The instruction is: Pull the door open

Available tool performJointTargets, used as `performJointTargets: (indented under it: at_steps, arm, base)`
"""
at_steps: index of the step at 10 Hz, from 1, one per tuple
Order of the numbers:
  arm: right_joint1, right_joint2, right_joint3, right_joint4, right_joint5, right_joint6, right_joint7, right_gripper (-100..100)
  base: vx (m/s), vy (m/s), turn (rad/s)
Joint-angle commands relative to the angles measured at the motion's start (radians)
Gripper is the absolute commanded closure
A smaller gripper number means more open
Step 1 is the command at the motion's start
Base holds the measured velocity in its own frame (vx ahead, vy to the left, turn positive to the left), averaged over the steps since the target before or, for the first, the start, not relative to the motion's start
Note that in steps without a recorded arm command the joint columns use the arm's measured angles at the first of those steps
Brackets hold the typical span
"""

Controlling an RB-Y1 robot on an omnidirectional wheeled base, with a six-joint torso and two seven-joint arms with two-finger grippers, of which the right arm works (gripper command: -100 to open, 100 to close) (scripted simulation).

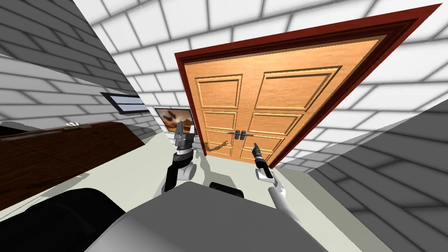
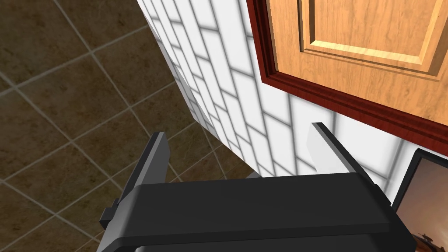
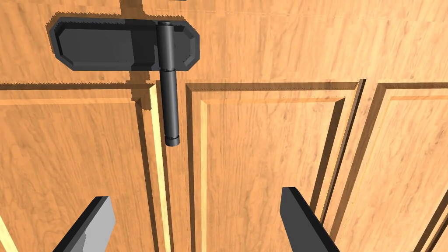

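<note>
Two grippers are up in front of the door [image 1: 271,100], and only the right one is working. The door is a panelled, orange-brown wooden one in a dark red frame [image 1: 306,35]. It stands straight ahead and looks shut, sitting flush in that frame. The right gripper [image 3: 197,197] points at the door face with its fingers spread wide and nothing between them. The handle [image 3: 168,109], a dark lever on a dark plate [image 3: 122,43], lies ahead of the fingertips. It is not yet inside the gap and sits nearer one finger than the other. I cannot tell whether the fingertips touch the wood. The left gripper [image 1: 180,129] hangs beside the frame near a wall picture [image 1: 175,119], also spread wide and empty, taking no part. My read of the step is reach to the handle, pre-grasp, with no contact made, so the task is at an early stage. The next move calls for shifting the right gripper sideways and forward until the lever sits squarely between both fingers, then clamping. After that, probably turn the lever and draw back, and the base may need room to let the door swing.
</note>
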State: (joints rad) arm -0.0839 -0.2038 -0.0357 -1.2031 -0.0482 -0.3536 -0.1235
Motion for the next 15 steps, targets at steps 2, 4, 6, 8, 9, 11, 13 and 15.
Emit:
performJointTargets:
  at_steps: [2,4,6,8,9,11,13,15]
  arm:
    - [-0.037,-0.011,-0.004,0.062,-0.001,0.001,-0.019,-100]
    - [-0.054,-0.015,-0.005,0.09,-0.002,0.001,-0.027,-100]
    - [-0.071,-0.019,-0.007,0.118,-0.002,0.002,-0.035,-100]
    - [-0.095,-0.025,-0.01,0.159,-0.003,0.002,-0.046,-100]
    - [-0.106,-0.028,-0.011,0.177,-0.003,0.002,-0.052,-100]
    - [-0.084,-0.06,-0.03,0.184,-0.014,-0.009,-0.064,-100]
    - [-0.064,-0.102,-0.052,0.202,-0.028,-0.022,-0.084,-100]
    - [-0.049,-0.135,-0.069,0.216,-0.04,-0.033,-0.101,-100]
  base:
    - [0.114,-0.018,0.079]
    - [0.097,-0.033,0.045]
    - [0.067,-0.012,0.035]
    - [0.091,-0.026,0.063]
    - [0.101,-0.033,0.051]
    - [0.048,0.006,0.042]
    - [0.087,0.038,0.072]
    - [0.089,0.024,0.068]
